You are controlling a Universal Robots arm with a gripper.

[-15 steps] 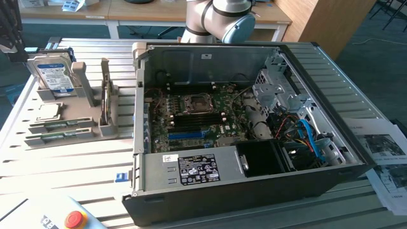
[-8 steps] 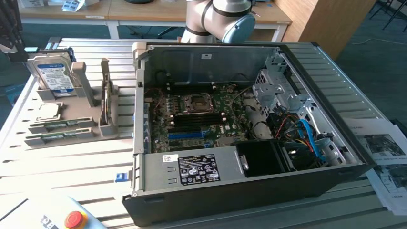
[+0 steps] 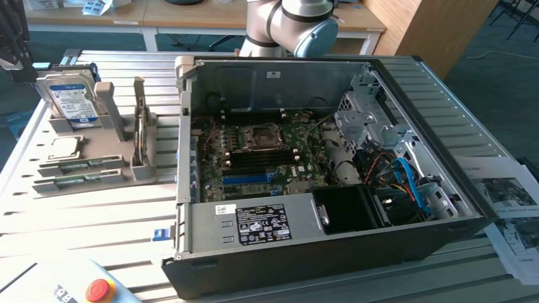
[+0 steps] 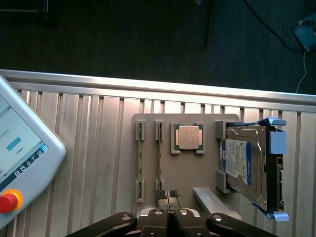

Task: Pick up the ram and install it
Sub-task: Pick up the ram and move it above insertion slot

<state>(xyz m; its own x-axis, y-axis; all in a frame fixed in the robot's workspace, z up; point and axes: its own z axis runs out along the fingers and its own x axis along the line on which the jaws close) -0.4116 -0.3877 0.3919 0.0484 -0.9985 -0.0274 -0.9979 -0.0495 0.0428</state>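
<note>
The ribbed aluminium table [image 3: 101, 214] carries an open black computer case [image 3: 337, 252] and a grey plastic holder [image 4: 197, 168], with free strips along the table's edges. Two long thin green ram sticks [image 4: 140, 163] stand in the holder's slots. The black gripper [image 4: 168, 194] is closed and empty above their ends. The silver hard drive's blue label [image 4: 239, 165] is too small to read.

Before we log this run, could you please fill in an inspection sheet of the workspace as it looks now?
Surface: ribbed metal table bearing a grey holder and an open computer case.
Job's things: two ram sticks stand on edge in the holder's slots; neither is held.
Clutter: hard drive, processor chip, pendant, papers.
Grippers: claw shut and empty, by the holder's edge near one stick's end.
Cables: blue and orange leads inside the case.
Surroundings: wooden desks, dark floor.
</note>
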